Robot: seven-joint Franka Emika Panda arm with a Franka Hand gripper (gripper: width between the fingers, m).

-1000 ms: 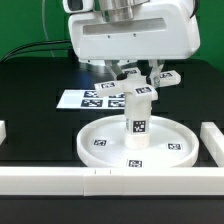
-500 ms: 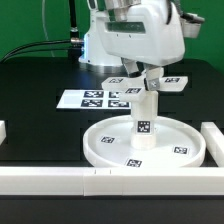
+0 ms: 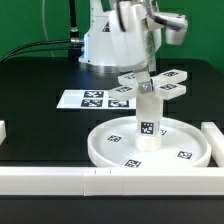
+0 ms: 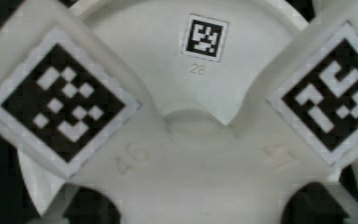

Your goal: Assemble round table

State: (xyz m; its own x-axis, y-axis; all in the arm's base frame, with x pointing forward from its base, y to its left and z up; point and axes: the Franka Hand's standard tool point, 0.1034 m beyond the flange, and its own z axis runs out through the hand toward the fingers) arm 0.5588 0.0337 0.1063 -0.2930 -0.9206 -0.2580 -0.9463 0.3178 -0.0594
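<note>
The round disc (image 3: 100,150) lies flat near the front of the table. The short cylinder leg (image 3: 149,125) stands upright on its hub. The cross-shaped foot (image 3: 168,90) sits on top of the leg, its tagged arms spread out. My gripper (image 3: 148,70) comes down onto the foot from above, with the wrist turned. In the wrist view the foot (image 4: 194,130) fills most of the picture. The dark fingertips (image 4: 91,203) sit at either side of its white body, so the gripper (image 4: 202,205) is shut on it. The leg is hidden in that view, but the disc shows beyond the foot's arms.
The marker board (image 3: 95,99) lies flat behind the disc, toward the exterior view's left. White border blocks run along the front edge (image 3: 60,180), at the right (image 3: 215,140) and at the left (image 3: 3,130). The arm's base (image 3: 105,45) stands at the back.
The wrist has turned and the gripper is still shut on the cross-shaped foot. The disc, leg and foot have shifted slightly toward the exterior view's right.
</note>
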